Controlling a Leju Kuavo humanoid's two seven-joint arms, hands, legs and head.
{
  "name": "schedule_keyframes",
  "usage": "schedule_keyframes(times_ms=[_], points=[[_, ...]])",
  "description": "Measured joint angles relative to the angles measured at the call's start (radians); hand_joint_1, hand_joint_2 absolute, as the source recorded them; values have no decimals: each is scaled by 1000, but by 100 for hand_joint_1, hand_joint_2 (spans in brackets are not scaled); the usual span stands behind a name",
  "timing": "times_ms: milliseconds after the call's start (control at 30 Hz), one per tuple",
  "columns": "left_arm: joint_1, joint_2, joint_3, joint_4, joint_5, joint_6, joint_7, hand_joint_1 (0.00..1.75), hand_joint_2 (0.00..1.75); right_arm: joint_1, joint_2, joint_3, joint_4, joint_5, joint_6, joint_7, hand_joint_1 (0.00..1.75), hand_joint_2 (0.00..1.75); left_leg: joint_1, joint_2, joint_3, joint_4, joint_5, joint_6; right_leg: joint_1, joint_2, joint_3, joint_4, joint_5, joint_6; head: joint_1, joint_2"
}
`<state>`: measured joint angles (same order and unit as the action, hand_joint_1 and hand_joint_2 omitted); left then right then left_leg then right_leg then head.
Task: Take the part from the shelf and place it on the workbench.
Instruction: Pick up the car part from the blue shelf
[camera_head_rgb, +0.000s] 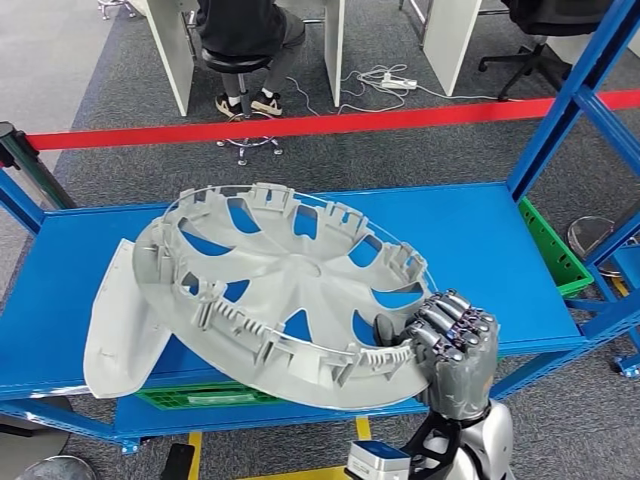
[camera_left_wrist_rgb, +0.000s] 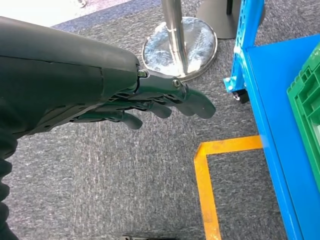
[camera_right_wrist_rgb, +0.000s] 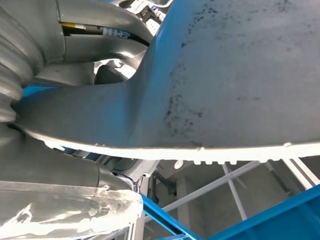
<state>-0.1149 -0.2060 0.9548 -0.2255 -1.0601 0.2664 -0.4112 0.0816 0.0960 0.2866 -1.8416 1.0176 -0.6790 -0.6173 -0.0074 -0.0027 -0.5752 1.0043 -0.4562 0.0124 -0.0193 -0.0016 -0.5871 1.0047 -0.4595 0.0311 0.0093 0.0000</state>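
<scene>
Grey plastic wheel cover (camera_head_rgb: 283, 290), ribbed inner side up, lying tilted over the blue shelf (camera_head_rgb: 483, 240); its near rim overhangs the shelf's front edge. Right hand (camera_head_rgb: 451, 350) grips that near rim toward the shelf's front right, thumb over the top of the rim and the fingers under it. In the right wrist view the cover's smooth, speckled underside (camera_right_wrist_rgb: 234, 75) runs across the frame, with the hand's fingers (camera_right_wrist_rgb: 102, 47) pressed against it. A second, pale grey panel (camera_head_rgb: 121, 325) lies at the shelf's front left, partly under the cover and projecting past the front edge. Left hand (camera_left_wrist_rgb: 151, 100) hangs beside the shelf frame over grey carpet, fingers extended, slightly apart, holding nothing. Near it: a yellow floor line (camera_left_wrist_rgb: 207, 185), the round steel base of a post (camera_left_wrist_rgb: 181, 45), and a green crate (camera_left_wrist_rgb: 307, 115) on the lower blue deck. Beyond the shelf, a red barrier belt (camera_head_rgb: 317, 125) and a seated person (camera_head_rgb: 249, 50) at a white desk.
</scene>
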Motion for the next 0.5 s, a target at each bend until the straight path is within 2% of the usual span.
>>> schedule_keyframes(times_ms=[167,500], points=[[0,0,0,0,0,0,0,0,175,5,4,-10,-1,-11,0,3,175,175,0,0,0,0,0,0,0,0,0,0,0,0,0,0],[0,0,3,0,7,1,0,0,175,-8,-31,39,1,-130,0,93,175,175,0,0,0,0,0,0,0,0,0,0,0,0,0,0]])
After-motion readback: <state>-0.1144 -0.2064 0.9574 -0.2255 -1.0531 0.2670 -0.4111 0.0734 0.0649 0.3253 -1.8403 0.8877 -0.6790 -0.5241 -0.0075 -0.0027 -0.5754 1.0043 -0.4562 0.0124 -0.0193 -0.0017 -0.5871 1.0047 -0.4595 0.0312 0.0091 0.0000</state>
